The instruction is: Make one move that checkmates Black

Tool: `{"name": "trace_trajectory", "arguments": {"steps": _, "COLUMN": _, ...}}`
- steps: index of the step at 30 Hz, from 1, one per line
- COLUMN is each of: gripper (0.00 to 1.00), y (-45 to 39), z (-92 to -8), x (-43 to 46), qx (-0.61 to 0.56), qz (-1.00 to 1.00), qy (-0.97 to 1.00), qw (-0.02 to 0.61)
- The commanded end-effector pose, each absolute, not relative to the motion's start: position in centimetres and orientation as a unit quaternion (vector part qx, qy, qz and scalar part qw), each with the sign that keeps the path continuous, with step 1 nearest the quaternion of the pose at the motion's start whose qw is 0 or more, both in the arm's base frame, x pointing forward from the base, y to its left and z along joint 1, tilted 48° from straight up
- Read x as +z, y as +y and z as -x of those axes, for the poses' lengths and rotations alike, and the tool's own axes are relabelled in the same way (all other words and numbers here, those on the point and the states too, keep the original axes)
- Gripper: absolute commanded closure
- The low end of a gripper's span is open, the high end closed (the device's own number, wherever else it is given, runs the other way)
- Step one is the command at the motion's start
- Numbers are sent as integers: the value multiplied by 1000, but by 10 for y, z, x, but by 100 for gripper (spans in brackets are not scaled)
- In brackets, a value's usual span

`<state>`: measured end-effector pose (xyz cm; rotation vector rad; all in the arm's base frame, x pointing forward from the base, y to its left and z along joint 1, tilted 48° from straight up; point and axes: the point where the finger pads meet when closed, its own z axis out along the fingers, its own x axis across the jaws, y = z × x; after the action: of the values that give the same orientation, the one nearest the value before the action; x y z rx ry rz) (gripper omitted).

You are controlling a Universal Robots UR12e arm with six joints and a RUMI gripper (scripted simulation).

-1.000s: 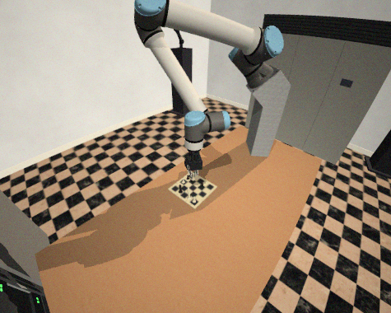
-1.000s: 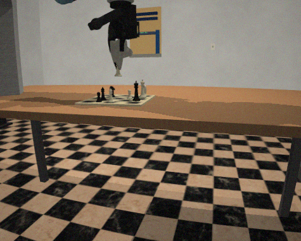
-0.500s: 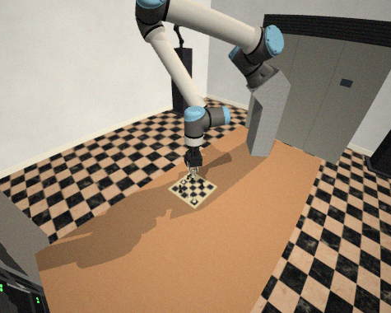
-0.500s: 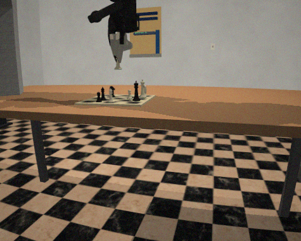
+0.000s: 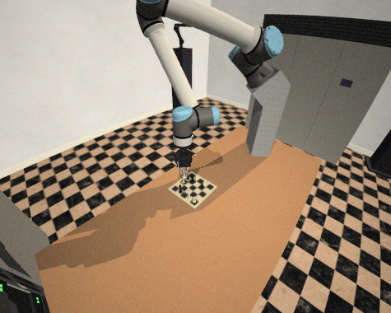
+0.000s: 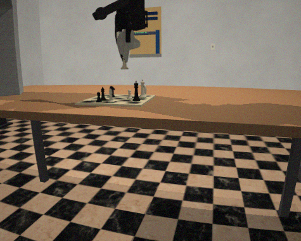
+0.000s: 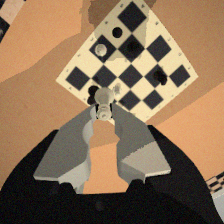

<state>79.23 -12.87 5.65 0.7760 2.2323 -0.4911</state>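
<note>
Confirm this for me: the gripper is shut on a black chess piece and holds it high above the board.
Not quite: the piece in the gripper is white, not black, as the wrist view shows. The rest holds: the gripper is shut on it, and the exterior view shows it hanging high above the board.

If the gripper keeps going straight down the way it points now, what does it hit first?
Probably the chessboard near its edge: the gripper, shut on a white piece, points down there, close by a black piece. Depth is unclear, so the exact square is uncertain.
</note>
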Motion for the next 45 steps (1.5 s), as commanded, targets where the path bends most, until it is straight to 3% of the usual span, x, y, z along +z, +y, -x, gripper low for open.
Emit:
{"name": "trace_trajectory", "arguments": {"steps": 1, "gripper": 100, "y": -129, "z": -793, "x": 58, "qx": -190, "qz": -301, "qy": 864, "qw": 356}}
{"name": "trace_trajectory", "arguments": {"steps": 45, "gripper": 100, "y": -181, "z": -841, "x": -7, "qx": -190, "qz": -301, "qy": 864, "qw": 356}}
